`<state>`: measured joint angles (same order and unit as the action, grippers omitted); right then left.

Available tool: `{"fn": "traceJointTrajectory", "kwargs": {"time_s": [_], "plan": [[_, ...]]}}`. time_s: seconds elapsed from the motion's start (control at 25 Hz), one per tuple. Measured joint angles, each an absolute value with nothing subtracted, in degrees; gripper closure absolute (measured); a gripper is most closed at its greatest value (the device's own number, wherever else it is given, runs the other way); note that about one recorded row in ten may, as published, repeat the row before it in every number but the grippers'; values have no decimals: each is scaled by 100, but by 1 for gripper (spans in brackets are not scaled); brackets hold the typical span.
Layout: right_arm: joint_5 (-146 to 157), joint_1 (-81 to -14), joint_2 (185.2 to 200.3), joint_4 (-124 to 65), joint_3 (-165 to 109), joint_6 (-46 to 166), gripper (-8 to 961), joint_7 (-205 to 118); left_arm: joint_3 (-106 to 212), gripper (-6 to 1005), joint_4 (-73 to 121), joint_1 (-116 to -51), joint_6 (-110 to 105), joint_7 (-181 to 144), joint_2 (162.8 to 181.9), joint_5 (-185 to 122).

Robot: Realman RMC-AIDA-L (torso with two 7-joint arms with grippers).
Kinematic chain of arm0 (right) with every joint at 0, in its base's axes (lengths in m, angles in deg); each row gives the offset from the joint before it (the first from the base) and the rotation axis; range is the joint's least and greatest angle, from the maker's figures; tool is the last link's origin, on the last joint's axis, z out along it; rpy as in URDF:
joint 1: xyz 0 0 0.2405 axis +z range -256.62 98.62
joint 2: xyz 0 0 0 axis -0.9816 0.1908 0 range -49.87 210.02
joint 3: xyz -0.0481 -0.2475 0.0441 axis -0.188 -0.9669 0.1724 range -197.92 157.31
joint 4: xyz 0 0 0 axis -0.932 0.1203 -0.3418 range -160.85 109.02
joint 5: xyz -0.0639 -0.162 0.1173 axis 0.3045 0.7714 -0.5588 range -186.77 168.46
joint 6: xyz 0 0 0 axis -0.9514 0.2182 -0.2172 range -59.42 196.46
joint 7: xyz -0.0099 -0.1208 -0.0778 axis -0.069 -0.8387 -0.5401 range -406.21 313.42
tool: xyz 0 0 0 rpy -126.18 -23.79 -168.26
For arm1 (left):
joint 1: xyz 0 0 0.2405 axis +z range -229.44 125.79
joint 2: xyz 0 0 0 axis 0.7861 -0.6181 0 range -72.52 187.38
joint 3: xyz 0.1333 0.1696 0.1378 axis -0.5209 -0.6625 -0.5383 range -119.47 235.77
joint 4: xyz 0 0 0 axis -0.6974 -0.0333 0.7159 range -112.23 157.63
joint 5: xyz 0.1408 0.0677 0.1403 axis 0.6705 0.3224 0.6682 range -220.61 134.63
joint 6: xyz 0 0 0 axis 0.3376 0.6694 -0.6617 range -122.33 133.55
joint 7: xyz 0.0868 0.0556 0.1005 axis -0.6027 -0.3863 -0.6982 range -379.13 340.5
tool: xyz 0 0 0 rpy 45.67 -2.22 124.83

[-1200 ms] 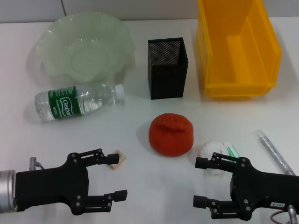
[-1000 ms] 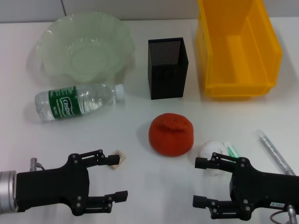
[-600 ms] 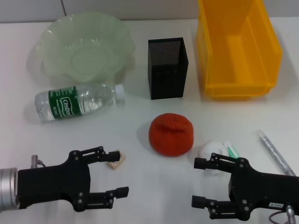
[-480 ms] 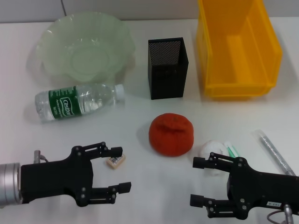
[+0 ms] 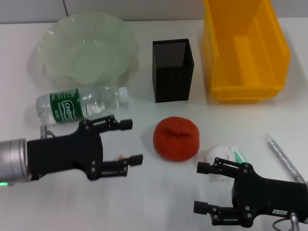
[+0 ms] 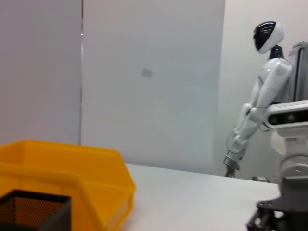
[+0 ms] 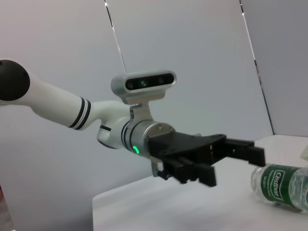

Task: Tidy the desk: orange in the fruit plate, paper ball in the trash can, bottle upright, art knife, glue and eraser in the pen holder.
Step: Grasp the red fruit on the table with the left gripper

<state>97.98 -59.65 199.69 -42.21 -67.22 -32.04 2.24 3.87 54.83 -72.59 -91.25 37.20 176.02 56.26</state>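
From the head camera, the plain white smooth desk [image 5: 144, 192] carries a wide pale-green translucent glass fruit plate [image 5: 86, 48] with a wavy rim at the far left, a black square metal-mesh pen holder [image 5: 173, 70] in the middle and a bright yellow rectangular plastic trash can [image 5: 244, 48] at the far right. A small clear plastic bottle [image 5: 82, 104] with a green label and white cap lies on its side just in front of the plate. The reddish-orange round orange [image 5: 176, 138] sits in front of the pen holder, and beside it to the right lies the small white lumpy paper ball [image 5: 219, 153], touching a green-and-white stick [image 5: 238, 154]; a clear tube [image 5: 282, 156] lies farther right. The black left gripper [image 5: 130, 141] hovers between bottle and orange with its fingers spread apart and empty — a sliver of the tiny tan eraser [image 5: 121, 156] peeks out under it. The black right gripper [image 5: 202, 188] sits near the front edge, fingers also apart, holding nothing. The left wrist camera shows the yellow bin, a corner of the mesh cup and a white humanoid robot [image 6: 257, 101] standing off in the background. The right wrist camera shows the left gripper with fingers parted above the desk — the bottle lies nearby.
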Motion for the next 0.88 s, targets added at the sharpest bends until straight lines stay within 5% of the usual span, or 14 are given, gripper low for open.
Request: {"fn": "traceJointTrajectory", "kwargs": {"time_s": [0.88], "plan": [[9789,-6005,19960,-4075,-6600,-2897,130,220,-1282,233,5232,-8560,-6883,4249,17661,5268]]}}
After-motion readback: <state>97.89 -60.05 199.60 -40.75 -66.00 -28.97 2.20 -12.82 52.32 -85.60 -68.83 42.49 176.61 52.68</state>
